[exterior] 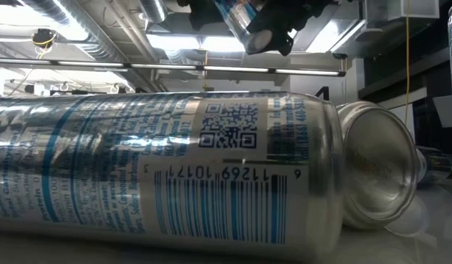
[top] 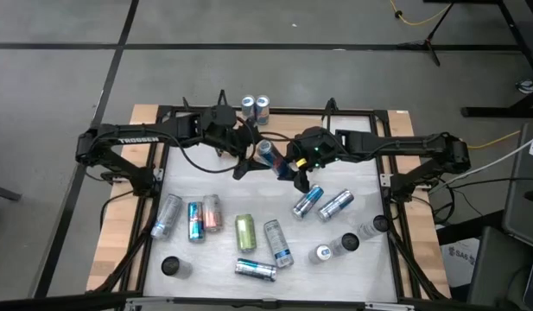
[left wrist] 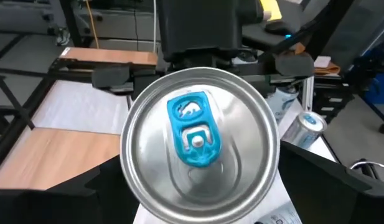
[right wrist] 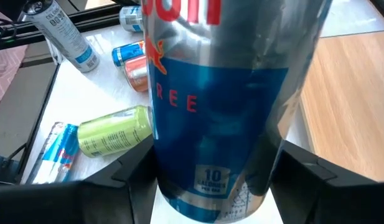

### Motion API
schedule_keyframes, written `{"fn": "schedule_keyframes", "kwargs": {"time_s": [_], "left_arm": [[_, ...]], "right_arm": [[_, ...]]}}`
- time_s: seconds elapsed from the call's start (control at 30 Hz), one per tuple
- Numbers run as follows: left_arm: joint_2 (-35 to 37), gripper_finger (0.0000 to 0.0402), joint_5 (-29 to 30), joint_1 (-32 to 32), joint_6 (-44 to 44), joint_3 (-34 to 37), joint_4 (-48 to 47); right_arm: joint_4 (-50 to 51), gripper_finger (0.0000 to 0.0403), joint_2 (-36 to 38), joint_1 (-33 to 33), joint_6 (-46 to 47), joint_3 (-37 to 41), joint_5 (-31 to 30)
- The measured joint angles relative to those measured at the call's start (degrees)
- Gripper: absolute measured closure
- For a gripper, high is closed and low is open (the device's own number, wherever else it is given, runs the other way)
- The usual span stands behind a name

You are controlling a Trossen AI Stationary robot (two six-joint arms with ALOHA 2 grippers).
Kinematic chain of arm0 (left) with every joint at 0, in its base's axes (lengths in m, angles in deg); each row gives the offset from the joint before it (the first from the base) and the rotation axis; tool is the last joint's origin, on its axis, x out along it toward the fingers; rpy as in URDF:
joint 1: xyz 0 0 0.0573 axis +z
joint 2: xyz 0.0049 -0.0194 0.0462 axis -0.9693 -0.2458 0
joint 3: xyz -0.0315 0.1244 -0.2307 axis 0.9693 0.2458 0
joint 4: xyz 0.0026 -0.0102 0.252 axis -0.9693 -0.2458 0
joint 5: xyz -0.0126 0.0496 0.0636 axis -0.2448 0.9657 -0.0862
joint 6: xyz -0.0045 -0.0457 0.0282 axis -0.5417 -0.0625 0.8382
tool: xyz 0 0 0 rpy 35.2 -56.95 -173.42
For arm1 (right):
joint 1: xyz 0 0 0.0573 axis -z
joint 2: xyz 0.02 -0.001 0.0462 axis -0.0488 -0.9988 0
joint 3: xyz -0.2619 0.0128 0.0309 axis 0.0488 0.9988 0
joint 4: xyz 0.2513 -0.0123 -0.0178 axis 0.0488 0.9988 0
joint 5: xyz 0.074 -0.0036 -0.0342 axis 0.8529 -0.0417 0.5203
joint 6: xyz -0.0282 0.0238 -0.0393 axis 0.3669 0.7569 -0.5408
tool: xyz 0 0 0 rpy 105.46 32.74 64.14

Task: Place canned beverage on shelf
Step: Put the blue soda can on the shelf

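Note:
A blue and silver beverage can (top: 268, 155) with a blue pull tab hangs above the table's middle. My right gripper (top: 294, 168) is shut on it. My left gripper (top: 247, 161) is open just left of the can. In the left wrist view its two fingers stand on either side of the can's top end (left wrist: 198, 143); I cannot tell whether they touch it. Two more cans (top: 256, 107) stand upright at the table's far edge. I cannot make out the shelf itself. My right gripper pinches the can's side wall near its bottom end (right wrist: 179, 180) between its two fingers (right wrist: 132, 171), one on each side. The fingers come slanting down from the table's right. The can is lifted clear and tilted, its top end (left wrist: 195, 134) facing my left gripper.
Several cans lie on the white table top, from the near left (top: 195, 220) through the middle (top: 279, 244) to the right (top: 335, 205). A few stand upright at the near right (top: 348, 243). One lying can (exterior: 160, 169) fills the low view.

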Motion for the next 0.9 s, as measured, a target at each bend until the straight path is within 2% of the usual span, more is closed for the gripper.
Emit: {"fn": "schedule_keyframes", "kwargs": {"time_s": [0.2,0.5,0.9], "left_arm": [[-0.3,0.0069,2.7,-0.9,-0.5,0.0,0.7],[-0.3,0.0069,4.4,-1.0,-7.7,0.0,1.5],[-0.3,0.0069,5.8,-1.0,-7.5,0.0,3.0]], "right_arm": [[0.2,0.0166,0.0,0.0,0.1,0.0,-0.1],[0.2,0.0166,0.0,0.0,0.2,0.0,0.0],[0.2,0.0166,0.0,0.0,0.1,0.0,0.0]]}}
